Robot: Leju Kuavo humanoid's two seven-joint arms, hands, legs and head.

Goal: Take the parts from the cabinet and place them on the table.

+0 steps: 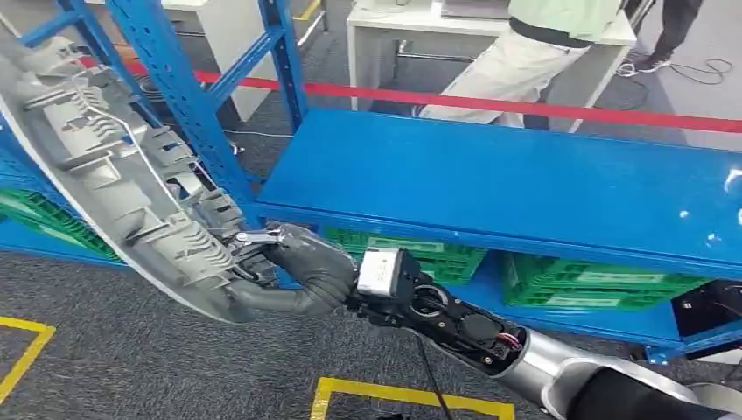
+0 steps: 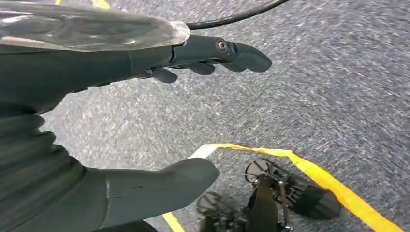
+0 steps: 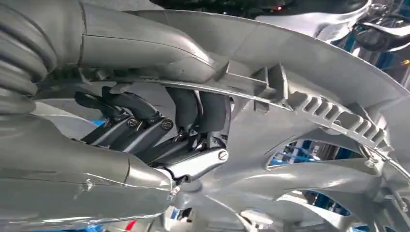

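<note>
Right hand [image 1: 308, 269] grips the grey wheel cover [image 1: 114, 175] at its rim, fingers [image 3: 193, 108] hooked through the ribbing, probably so it cannot slip. Left hand [image 2: 96, 63] hangs empty, fingers extended.

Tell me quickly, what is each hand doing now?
Left hand: open, holding nothing, fingers apart above the floor.
Right hand: closed on the rim of the grey wheel cover.
</note>
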